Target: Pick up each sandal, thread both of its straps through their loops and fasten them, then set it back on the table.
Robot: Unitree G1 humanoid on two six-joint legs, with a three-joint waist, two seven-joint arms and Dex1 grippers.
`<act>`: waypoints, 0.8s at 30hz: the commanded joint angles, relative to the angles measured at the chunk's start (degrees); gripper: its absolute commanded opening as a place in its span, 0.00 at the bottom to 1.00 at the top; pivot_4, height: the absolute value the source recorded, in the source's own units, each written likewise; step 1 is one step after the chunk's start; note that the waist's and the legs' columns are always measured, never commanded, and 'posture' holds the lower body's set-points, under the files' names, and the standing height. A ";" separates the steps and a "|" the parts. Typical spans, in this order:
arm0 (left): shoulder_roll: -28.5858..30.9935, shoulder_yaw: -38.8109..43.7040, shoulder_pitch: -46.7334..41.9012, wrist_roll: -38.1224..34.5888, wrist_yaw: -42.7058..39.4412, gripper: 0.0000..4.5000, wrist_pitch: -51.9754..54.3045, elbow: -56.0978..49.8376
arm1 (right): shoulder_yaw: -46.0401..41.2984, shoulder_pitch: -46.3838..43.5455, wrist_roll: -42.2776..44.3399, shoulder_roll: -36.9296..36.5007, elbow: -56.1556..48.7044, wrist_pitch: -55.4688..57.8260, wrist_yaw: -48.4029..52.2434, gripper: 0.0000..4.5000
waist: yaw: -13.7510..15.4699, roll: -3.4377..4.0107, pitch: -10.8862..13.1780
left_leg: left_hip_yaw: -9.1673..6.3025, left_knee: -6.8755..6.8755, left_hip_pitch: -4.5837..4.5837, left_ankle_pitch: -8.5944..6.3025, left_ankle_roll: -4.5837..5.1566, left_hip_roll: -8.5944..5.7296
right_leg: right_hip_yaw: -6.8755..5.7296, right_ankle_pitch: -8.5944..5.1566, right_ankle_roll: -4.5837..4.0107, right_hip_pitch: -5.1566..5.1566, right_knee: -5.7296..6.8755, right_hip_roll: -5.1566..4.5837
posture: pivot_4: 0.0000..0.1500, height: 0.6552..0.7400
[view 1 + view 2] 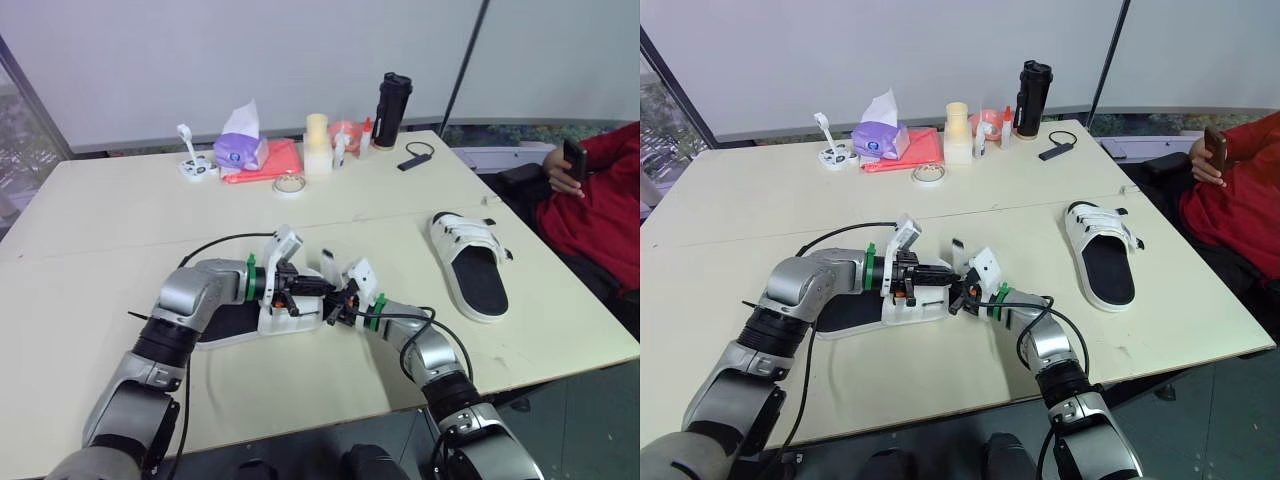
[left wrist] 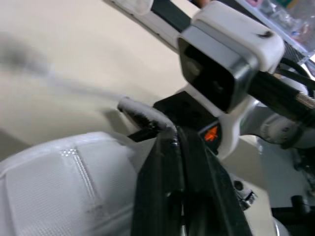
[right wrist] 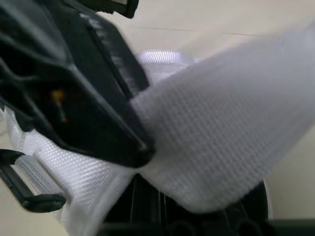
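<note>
A white sandal with a black sole [image 1: 236, 322] lies on the table in front of me, its straps [image 2: 74, 182] loose. My left gripper [image 1: 318, 289] reaches over these straps from the left, its black fingers [image 2: 170, 162] pressed shut. My right gripper [image 1: 340, 308] meets it from the right, shut on a white woven strap [image 3: 221, 132] of this sandal; one strap end [image 1: 327, 263] sticks up between the two. The two grippers almost touch. A second white sandal [image 1: 470, 262] lies flat at the right with its straps across the top.
At the table's far edge stand a black bottle [image 1: 392, 110], a purple tissue pack [image 1: 241, 148], a red cloth [image 1: 275, 160], a tape roll [image 1: 289, 185] and small bottles. A person in red [image 1: 600, 210] sits at the right holding a phone.
</note>
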 commanded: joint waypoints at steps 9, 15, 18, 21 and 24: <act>0.14 8.05 -2.22 3.79 3.98 0.00 -16.38 -4.41 | 1.37 3.41 -2.96 -0.26 5.29 3.22 -2.56 0.00 | 0.02 0.00 0.00 | 0.00 -0.01 0.00 0.00 0.00 0.00 | 0.00 0.00 0.01 -0.01 0.00 -0.01 | 1.00 1.00; 10.86 -0.07 8.19 20.56 -4.70 0.00 -52.99 -14.18 | 1.45 2.89 -3.10 -0.61 6.77 2.61 -2.01 0.00 | 0.02 0.07 -0.04 | 0.21 -0.46 0.17 0.03 -0.06 0.00 | 0.37 0.09 -0.18 -0.09 -0.09 -0.02 | 1.00 1.00; 12.98 -1.45 9.44 27.37 -4.61 0.00 -75.52 -10.09 | 1.42 2.51 -3.14 -0.48 7.26 2.44 -1.99 0.00 | 0.30 -0.11 -0.07 | 0.21 -0.50 0.11 0.08 -0.14 0.02 | 0.36 0.04 -0.48 -0.14 -0.15 -0.08 | 1.00 1.00; 13.86 -0.82 8.22 32.61 -1.50 0.00 -95.33 -1.66 | 1.31 2.47 -3.19 -0.51 7.60 2.21 -1.93 0.00 | 0.32 -0.12 -0.17 | 0.25 -0.49 0.10 0.10 -0.15 0.07 | 0.42 0.09 -0.57 -0.16 -0.17 -0.17 | 1.00 1.00; 14.42 0.30 5.22 37.32 3.27 0.00 -111.98 7.53 | 1.35 2.50 -3.15 -0.52 7.74 2.11 -2.04 0.00 | 0.27 -0.12 -0.17 | 0.32 -0.53 0.05 0.10 -0.14 0.21 | 0.45 0.08 -0.60 -0.26 -0.17 -0.15 | 1.00 1.00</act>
